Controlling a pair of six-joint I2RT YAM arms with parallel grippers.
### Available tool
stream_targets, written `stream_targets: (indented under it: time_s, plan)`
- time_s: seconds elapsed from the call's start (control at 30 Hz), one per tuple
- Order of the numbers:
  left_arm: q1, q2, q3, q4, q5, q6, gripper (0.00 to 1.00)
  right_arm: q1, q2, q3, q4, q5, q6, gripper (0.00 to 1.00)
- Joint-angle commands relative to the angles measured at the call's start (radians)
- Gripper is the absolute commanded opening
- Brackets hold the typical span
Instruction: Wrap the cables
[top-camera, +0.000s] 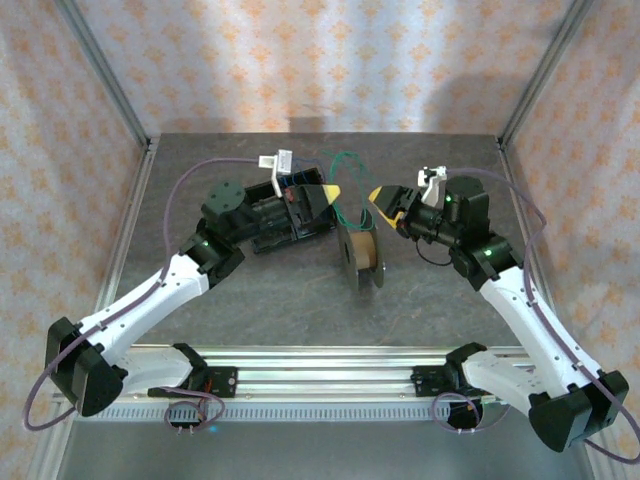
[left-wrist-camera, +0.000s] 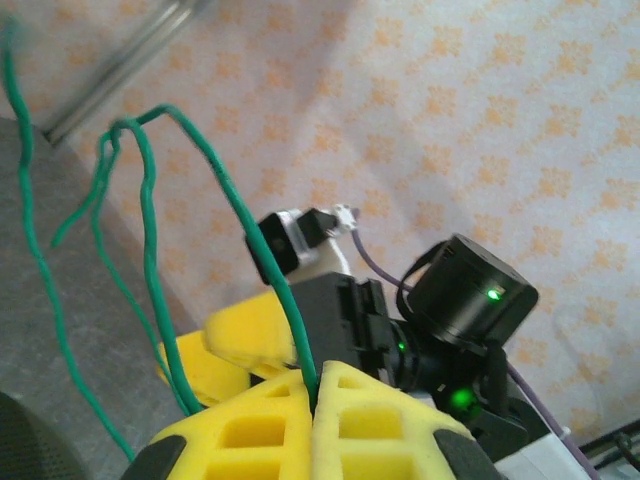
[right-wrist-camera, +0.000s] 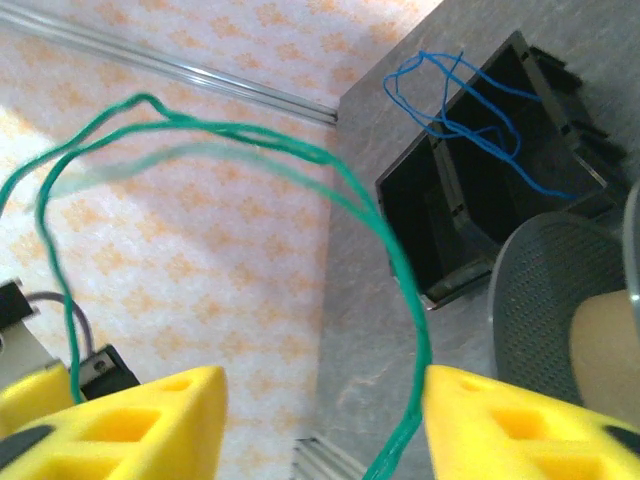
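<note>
- Step, by my read: early in wrapping the green cable (right-wrist-camera: 425, 360). One end was secured and the second hold not yet made.
- Left tool (left-wrist-camera: 315, 400) was closed on the green cable, w/ the wire running straight into the seam between its yellow pads.
- Right tool (right-wrist-camera: 325, 425) was open. The green strand hung between its fingers, close to the finger on the view's right side and not pinched.
- Green loops rose slack from both tools toward 12 o'clock in the top view, off the tabletop (top-camera: 250, 290).
- Blue cable (right-wrist-camera: 460, 110) lay draped in & over the black box (top-camera: 285, 215), untouched, so prob. the second job.
- Next move, I'd judge: the right tool needs to close on the strand already between its fingers, then draw gently. The wire is thin and springy, so a hard pull could slip it out of the left tool's pinch.
- Spool (top-camera: 362, 258) stood on edge at 6 o'clock of the gap between the tools, near both. It's likely the winding target, though I can't be sure.
- Room was tight. The tools sat nearly tip to tip, w/ the box right at 9 o'clock of the left tool.
- Open tabletop lay at 4–5 o'clock and 7–8 o'clock of the spool. Back wall (top-camera: 330, 60) bounded 12 o'clock.
</note>
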Motion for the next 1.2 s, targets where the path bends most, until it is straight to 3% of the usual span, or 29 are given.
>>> stream_targets:
  time_s: [0.0, 0.13, 0.27, 0.3, 0.4, 0.53, 0.67, 0.77, 0.83, 0.93, 1.03, 1.13, 1.17]
  plan:
    - [-0.028, 0.017, 0.034, 0.099, -0.017, 0.004, 0.00, -0.011, -0.008, -0.016, 0.071, -0.058, 0.033, 0.40]
    - [-0.042, 0.036, 0.029, 0.124, -0.027, 0.001, 0.00, -0.026, -0.017, -0.019, 0.045, -0.053, 0.024, 0.11]
    - [-0.046, 0.045, 0.029, 0.138, -0.032, 0.000, 0.00, -0.046, -0.028, -0.029, 0.040, -0.053, 0.027, 0.02]
    - [-0.046, 0.047, 0.029, 0.141, -0.032, 0.002, 0.00, -0.050, -0.031, -0.029, 0.037, -0.054, 0.026, 0.04]
    - [-0.046, 0.046, 0.031, 0.134, -0.035, 0.009, 0.00, -0.058, -0.029, -0.015, -0.012, -0.040, -0.007, 0.22]
    - [-0.046, 0.047, 0.027, 0.115, -0.041, 0.026, 0.00, -0.060, -0.021, -0.008, -0.037, -0.056, -0.036, 0.38]
    - [-0.046, 0.065, 0.019, 0.145, -0.030, 0.009, 0.00, -0.060, 0.009, -0.020, 0.005, -0.119, -0.010, 0.42]
    - [-0.047, 0.077, 0.007, 0.176, -0.030, -0.008, 0.00, -0.060, 0.026, -0.034, 0.031, -0.148, 0.008, 0.36]
    - [-0.046, 0.082, -0.003, 0.194, -0.033, -0.016, 0.00, -0.061, 0.041, -0.036, 0.025, -0.162, 0.007, 0.25]
    - [-0.046, 0.085, -0.016, 0.209, -0.045, -0.028, 0.00, -0.061, 0.034, -0.045, 0.012, -0.144, 0.003, 0.00]
    - [-0.045, 0.081, -0.034, 0.199, -0.071, -0.031, 0.00, -0.062, -0.004, -0.041, -0.050, -0.053, -0.019, 0.00]
    - [-0.047, 0.059, -0.040, 0.097, -0.117, 0.004, 0.16, -0.082, -0.046, -0.032, -0.131, 0.044, -0.038, 0.00]
    - [-0.048, 0.048, -0.044, 0.061, -0.138, 0.016, 0.33, -0.094, -0.057, -0.032, -0.148, 0.064, -0.039, 0.00]
